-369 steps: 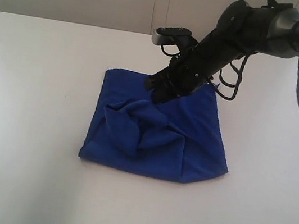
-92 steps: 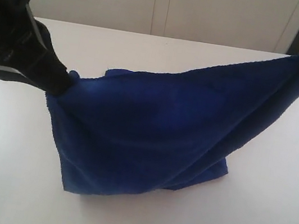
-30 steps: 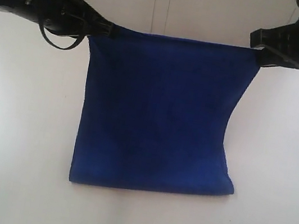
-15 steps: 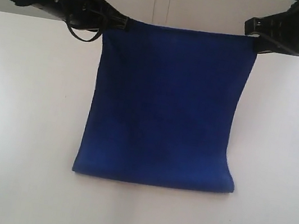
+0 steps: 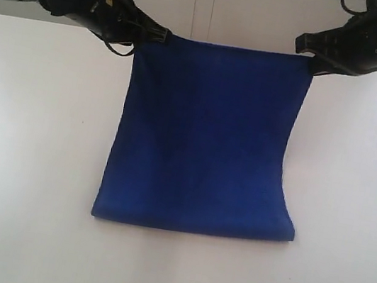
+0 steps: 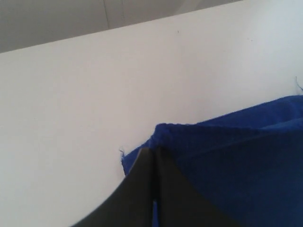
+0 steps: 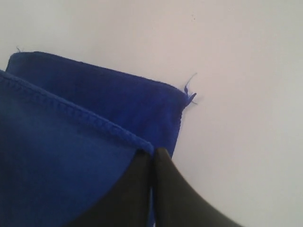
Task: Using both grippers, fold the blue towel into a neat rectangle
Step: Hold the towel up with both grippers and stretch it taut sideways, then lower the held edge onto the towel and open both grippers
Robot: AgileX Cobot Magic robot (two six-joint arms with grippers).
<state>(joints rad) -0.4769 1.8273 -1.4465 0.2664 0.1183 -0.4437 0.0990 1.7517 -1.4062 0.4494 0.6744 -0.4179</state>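
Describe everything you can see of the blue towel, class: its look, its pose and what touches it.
The blue towel is plain, deep blue, soft-looking cloth with a stitched hem and loose threads at a corner. Its top edge is lifted and stretched straight between the left gripper and the right gripper, each shut on one upper corner. It slopes down smoothly to the white table, where its near edge rests. The right wrist view shows a second layer lying beneath.

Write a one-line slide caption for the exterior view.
The left gripper and right gripper hold the blue towel taut by its upper corners, its lower end lying on the table.
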